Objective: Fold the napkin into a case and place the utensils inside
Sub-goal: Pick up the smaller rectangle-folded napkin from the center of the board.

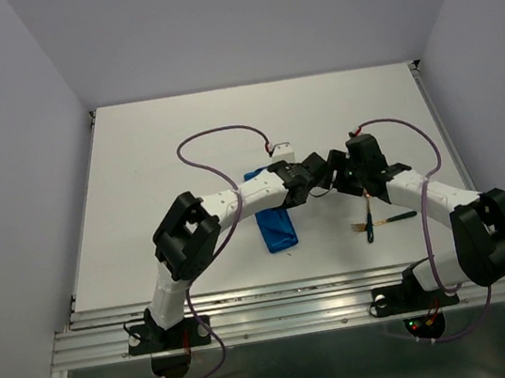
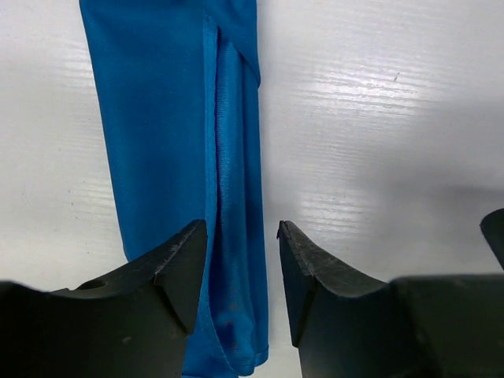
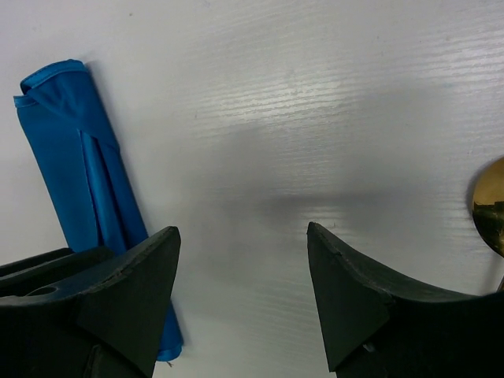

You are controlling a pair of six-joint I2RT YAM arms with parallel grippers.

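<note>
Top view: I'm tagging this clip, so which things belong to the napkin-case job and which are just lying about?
Job: folded blue napkin; fork; spoon.
Not the job (rig fittings only): purple cables; metal rail; white table.

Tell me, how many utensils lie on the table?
2. The fork and the spoon lie crossed beside the right arm; the arms could hide more.

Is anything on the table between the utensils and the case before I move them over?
Nothing visible. In the top view the utensils lie to the right of the case, and the stretch of table between them is bare white. The right wrist view shows the same bare surface beside the case.
</note>
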